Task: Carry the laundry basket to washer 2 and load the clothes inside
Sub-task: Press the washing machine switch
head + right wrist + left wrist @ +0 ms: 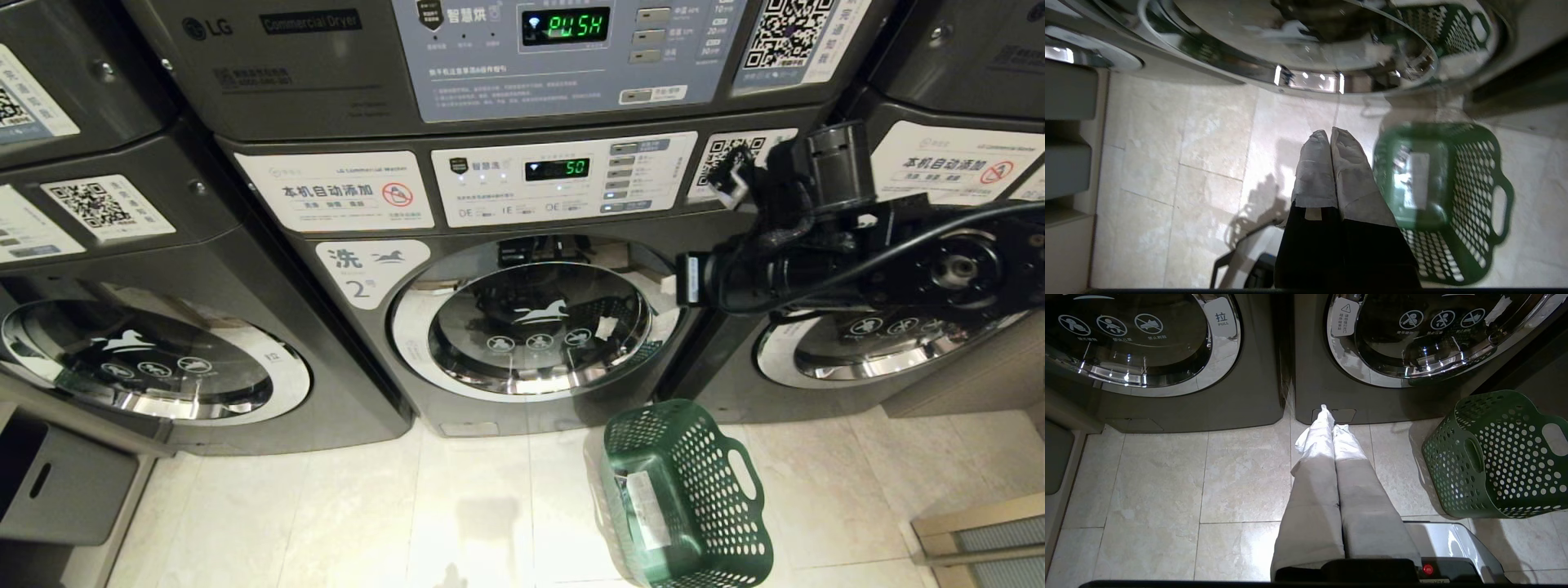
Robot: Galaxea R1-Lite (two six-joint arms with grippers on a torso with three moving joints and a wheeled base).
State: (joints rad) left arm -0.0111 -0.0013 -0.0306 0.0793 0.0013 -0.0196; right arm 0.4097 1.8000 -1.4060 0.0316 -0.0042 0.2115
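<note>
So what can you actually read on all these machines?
"LG" and "Commercial Dryer": dryer above.
"PUSH": dryer display.
"50": washer 2 display.
"洗" and "2": washer 2 horse label.
"本机自动添加": sticker on washer 2.
"拉 PULL": left washer's door tab.
QR codes and fine print: too small.

Head camera looks steeply down at washer 2 [522, 327] – both wrist cameras, lower, share its door and the laundry basket [1498, 457].

The laundry basket [686, 498] lies on the floor [326, 514] at lower right, before washer 2 [522, 327] at centre frame.
</note>
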